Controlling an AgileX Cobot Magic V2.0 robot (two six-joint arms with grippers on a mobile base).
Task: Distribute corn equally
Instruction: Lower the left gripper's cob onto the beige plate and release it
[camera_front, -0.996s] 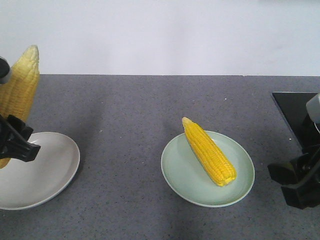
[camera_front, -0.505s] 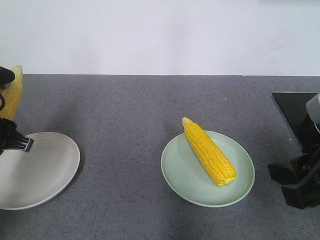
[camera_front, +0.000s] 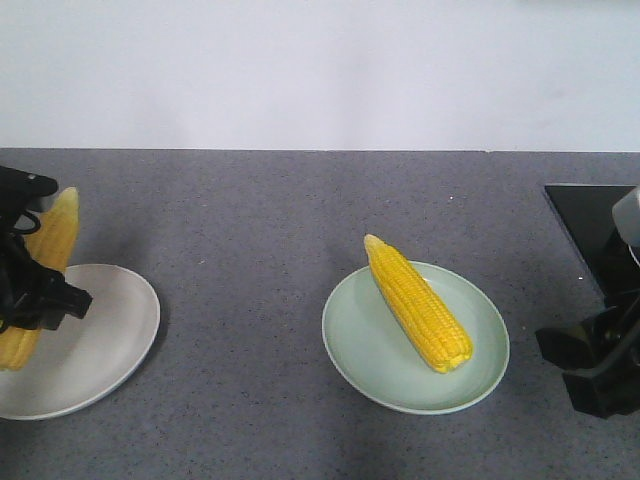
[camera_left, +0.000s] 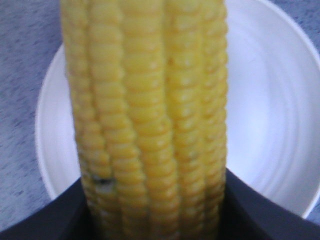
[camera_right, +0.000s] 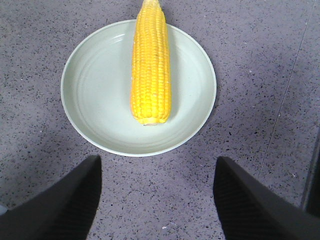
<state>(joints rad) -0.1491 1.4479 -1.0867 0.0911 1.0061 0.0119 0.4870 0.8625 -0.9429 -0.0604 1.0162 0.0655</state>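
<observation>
One corn cob (camera_front: 417, 303) lies across the pale green plate (camera_front: 480, 375), tip toward 11 o'clock. A second cob (camera_front: 40, 270) hangs over the white plate (camera_front: 100, 340) at the gray tabletop's (camera_front: 250, 250) 9 o'clock edge, clamped in the left gripper (camera_front: 30, 295). The right gripper (camera_right: 155, 200) hovers at 3 o'clock of the green plate, jaws spread, holding nothing.

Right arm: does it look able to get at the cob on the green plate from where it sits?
Probably yes. The right gripper is open and empty, the corn cob lies exposed on the green plate straight ahead, and only bare tabletop lies between.
</observation>
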